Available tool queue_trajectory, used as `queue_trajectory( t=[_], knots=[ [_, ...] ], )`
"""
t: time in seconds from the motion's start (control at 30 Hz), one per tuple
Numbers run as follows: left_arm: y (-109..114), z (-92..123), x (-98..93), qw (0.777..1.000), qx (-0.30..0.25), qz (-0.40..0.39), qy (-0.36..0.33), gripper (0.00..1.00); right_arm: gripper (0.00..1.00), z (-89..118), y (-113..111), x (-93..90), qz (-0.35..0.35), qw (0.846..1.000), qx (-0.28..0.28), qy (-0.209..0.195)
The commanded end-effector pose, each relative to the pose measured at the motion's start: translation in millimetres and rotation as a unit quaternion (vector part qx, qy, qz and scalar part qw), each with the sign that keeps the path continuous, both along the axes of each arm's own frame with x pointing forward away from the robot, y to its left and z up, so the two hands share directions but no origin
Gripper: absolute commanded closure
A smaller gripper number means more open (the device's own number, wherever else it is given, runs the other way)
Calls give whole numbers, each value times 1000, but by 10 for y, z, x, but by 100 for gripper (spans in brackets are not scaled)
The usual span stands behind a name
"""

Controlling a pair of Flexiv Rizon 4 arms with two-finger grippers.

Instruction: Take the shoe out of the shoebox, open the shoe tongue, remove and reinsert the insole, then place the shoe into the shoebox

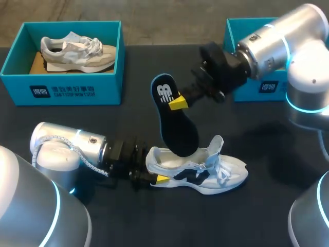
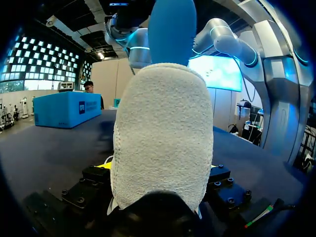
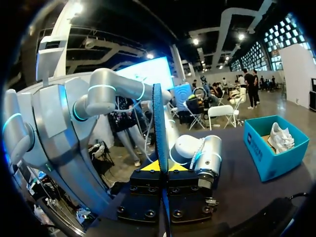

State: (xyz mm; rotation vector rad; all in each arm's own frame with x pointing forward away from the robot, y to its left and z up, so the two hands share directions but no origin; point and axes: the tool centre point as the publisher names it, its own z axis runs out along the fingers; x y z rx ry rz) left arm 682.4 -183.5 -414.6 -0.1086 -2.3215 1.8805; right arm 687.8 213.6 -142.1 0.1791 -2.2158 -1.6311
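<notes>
Insole (image 1: 177, 126), pinched by right end effector (image 1: 177, 102), touches shoe (image 1: 216, 172) clamped by left end effector (image 1: 159, 178): head view only.

The heel of the shoe (image 2: 163, 133), in the left gripper (image 1: 157, 176), is fuzzy, rough white cloth; the insole (image 1: 176, 121) in the right gripper (image 1: 178, 102) is matt black on top, smooth blue below; the right arm (image 1: 267, 49) behind that gripper is shiny, smooth silver metal.

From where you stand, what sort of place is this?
Probably a robot test or demo bench. On a dark table stand a teal shoebox holding a beige shoe and a second shoebox. The left gripper holds a white shoe, and the right gripper its insole.
</notes>
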Motion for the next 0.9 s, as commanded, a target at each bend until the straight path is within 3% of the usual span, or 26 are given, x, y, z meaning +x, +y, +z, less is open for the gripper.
queue_trajectory(
  t=[0.03,0.1,0.3,0.43,0.57,0.67,0.9],
  knots=[
    [-2,-48,5,1000,0,0,0,100,100,-5,-6,-54,-35,999,-3,-12],
    [-2,-48,5,1000,0,0,0,100,100,38,-16,-37,-49,999,5,-10],
    [-2,-48,5,1000,0,0,0,100,100,484,-232,-91,-121,992,2,-15],
    [-2,-48,5,1000,0,0,0,100,100,657,-429,-159,-164,986,11,14],
    [-2,-48,5,1000,0,0,0,100,100,746,-649,-264,-194,980,19,47],
    [-2,-48,5,1000,0,0,0,100,100,802,-762,-368,-210,973,58,80],
    [-2,-48,5,1000,0,0,0,100,100,819,-791,-408,-216,971,62,83]
  ],
)
